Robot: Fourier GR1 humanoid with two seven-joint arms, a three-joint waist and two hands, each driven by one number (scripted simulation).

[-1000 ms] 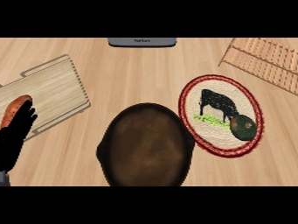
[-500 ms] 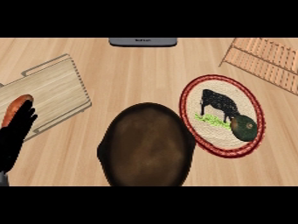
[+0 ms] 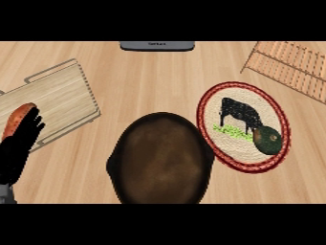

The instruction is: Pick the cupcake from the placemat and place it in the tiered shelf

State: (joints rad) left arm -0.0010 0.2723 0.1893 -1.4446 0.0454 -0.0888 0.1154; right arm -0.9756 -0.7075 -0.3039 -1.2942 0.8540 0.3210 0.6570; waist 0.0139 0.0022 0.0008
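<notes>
The cupcake (image 3: 267, 139), a small dark green round thing, sits at the lower right of the round placemat (image 3: 225, 93), which has a red rim and a black cow picture. The tiered shelf (image 3: 299, 69), made of light wooden slats, lies at the upper right, apart from the mat. My left hand (image 3: 14, 153) rests open at the lower left edge, fingers up, far from the cupcake. My right hand does not show.
A large dark brown round pan (image 3: 162, 160) fills the lower middle, just left of the placemat. A wooden board (image 3: 52, 98) lies at the left with an orange-brown vegetable (image 3: 17, 119) on it, beside my left fingers. A grey device (image 3: 157, 45) sits at the far edge.
</notes>
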